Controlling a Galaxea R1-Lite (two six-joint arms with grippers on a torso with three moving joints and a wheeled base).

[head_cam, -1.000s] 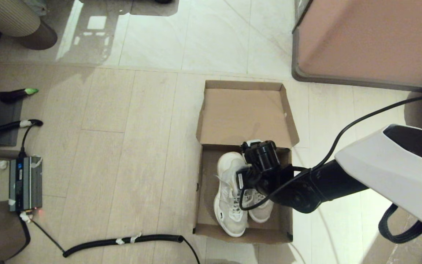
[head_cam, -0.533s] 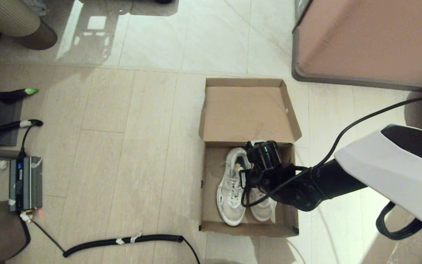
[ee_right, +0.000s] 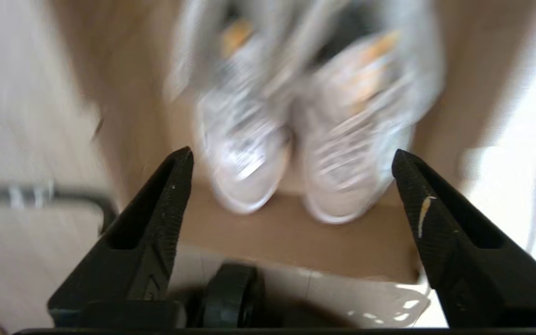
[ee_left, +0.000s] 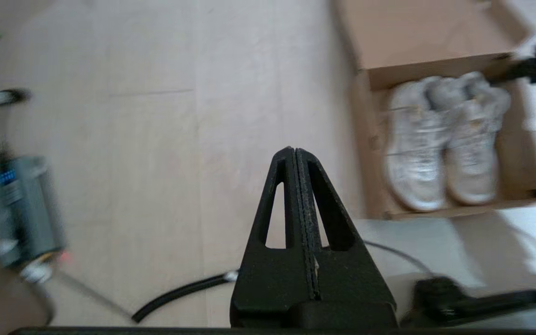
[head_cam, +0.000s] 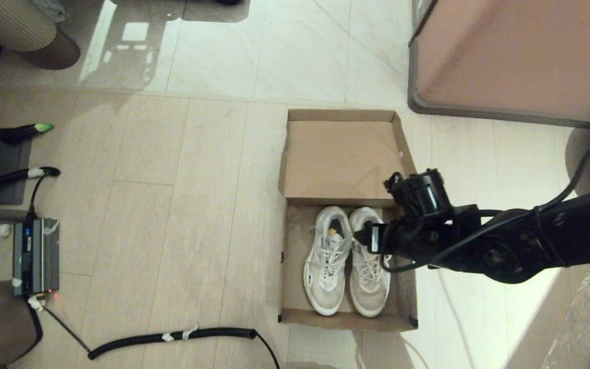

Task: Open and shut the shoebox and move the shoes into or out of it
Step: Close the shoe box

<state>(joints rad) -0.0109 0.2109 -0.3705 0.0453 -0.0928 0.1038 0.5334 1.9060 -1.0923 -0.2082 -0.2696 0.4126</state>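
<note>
brown cardboard, plain and open: the shoebox (head_cam: 346, 266) sits on the floor (head_cam: 182, 205) with its hinged lid (head_cam: 343, 159) folded flat away from me, inner face up. the shoes (head_cam: 347, 259) lie inside the tray, side by side and touching, toes toward the box's near edge and heels toward the hinge, so their long axis runs from the hinge edge to the near edge.

my right end effector (ee_right: 291, 195) hovers above the right shoe's heel, near the hinge side; its fingers are spread wide with nothing between them, and the shoes lie below it. my left end effector (ee_left: 296, 181) hangs over bare floor well off the box's left edge, fingers pressed together on nothing.

i judge the shoes to be packed and the lid the next thing to deal with. the right arm is far nearer; the lid's right rim lies just beyond that end effector, away from me.
</note>
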